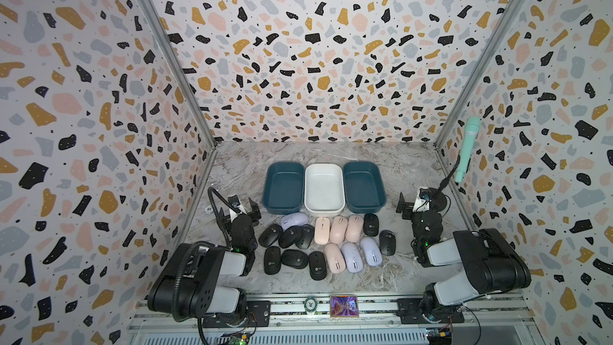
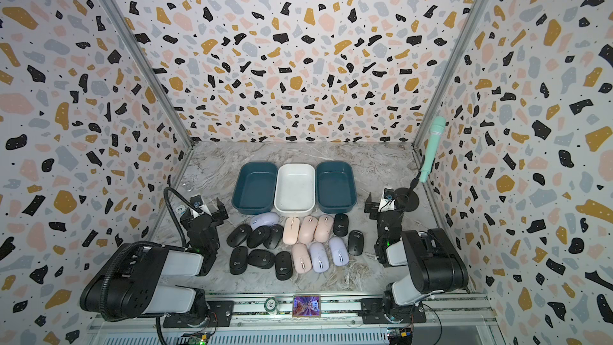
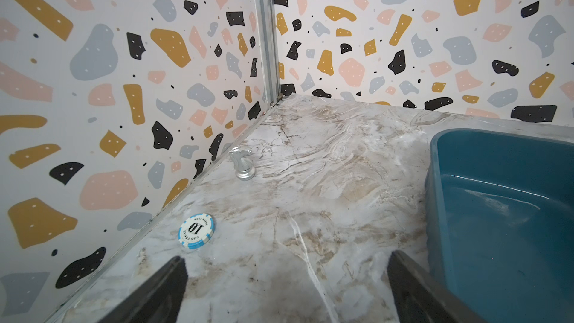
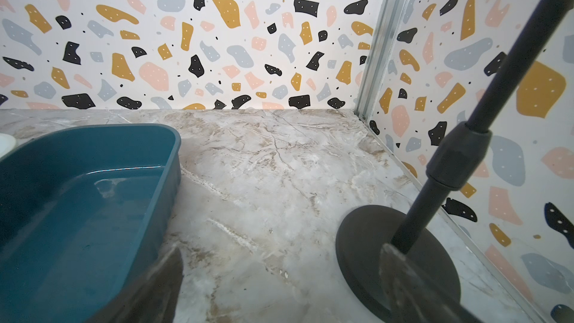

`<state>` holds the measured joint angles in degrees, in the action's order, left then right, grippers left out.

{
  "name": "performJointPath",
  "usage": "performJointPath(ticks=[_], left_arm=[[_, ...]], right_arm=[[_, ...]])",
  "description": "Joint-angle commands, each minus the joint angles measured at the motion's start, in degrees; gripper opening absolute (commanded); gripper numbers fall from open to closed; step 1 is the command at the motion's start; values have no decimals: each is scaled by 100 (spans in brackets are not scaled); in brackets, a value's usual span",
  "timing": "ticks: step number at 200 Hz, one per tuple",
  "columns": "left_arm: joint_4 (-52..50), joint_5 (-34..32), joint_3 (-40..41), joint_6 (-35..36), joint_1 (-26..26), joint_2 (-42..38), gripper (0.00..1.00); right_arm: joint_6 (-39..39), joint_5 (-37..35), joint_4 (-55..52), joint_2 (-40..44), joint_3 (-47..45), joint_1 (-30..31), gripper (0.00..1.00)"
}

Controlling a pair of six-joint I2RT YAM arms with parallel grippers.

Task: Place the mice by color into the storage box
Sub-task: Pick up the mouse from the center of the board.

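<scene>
- Mice [image 1: 338, 230]: all fifteen are bunched in one tight pile mid-table [image 1: 365, 280], and none is in a box yet.
- The black mice [image 1: 272, 259] fill the 9 o'clock half of the pile, plus two at the 3 o'clock edge.
- The pink mice [image 1: 321, 230] sit in the middle. For the lavender mice [image 1: 351, 257], two are around 5 o'clock and one's up at 11.
- The storage boxes [image 1: 324, 194] are at 12 o'clock from the pile: teal, white, teal, side by side in a row.
- The left gripper [image 3: 287, 257] is at 9 o'clock of the pile, just beside a teal box [image 3: 503, 212]. Its fingers are spread wide with nothing between them.
- The right gripper [image 4: 284, 248] is around 2 o'clock. It's also wide apart and holding nothing, between the other teal box [image 4: 77, 197] and the mic stand [image 4: 363, 243].
- A poker chip [image 3: 196, 231] and a chess knight [image 3: 241, 163] sit by the 9 o'clock wall.
</scene>
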<state>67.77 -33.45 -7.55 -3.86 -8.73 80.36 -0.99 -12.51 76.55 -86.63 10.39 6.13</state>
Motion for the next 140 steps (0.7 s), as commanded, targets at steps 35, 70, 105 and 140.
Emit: performJointPath(ticks=[35, 70, 105, 140], left_arm=[[245, -34, -97, -2, -3, -50, 100], [237, -37, -97, -3, 1, -55, 99], [237, -32, -93, -8, -6, -54, 99], [253, -30, -80, -3, -1, -66, 100]], right_arm=[[-15, -56, -5, 52, 9, 29, 99], [-15, -51, -5, 42, 11, 29, 99], [-15, -41, -4, 35, 25, 31, 99], [-15, -46, -7, 51, 12, 29, 100]])
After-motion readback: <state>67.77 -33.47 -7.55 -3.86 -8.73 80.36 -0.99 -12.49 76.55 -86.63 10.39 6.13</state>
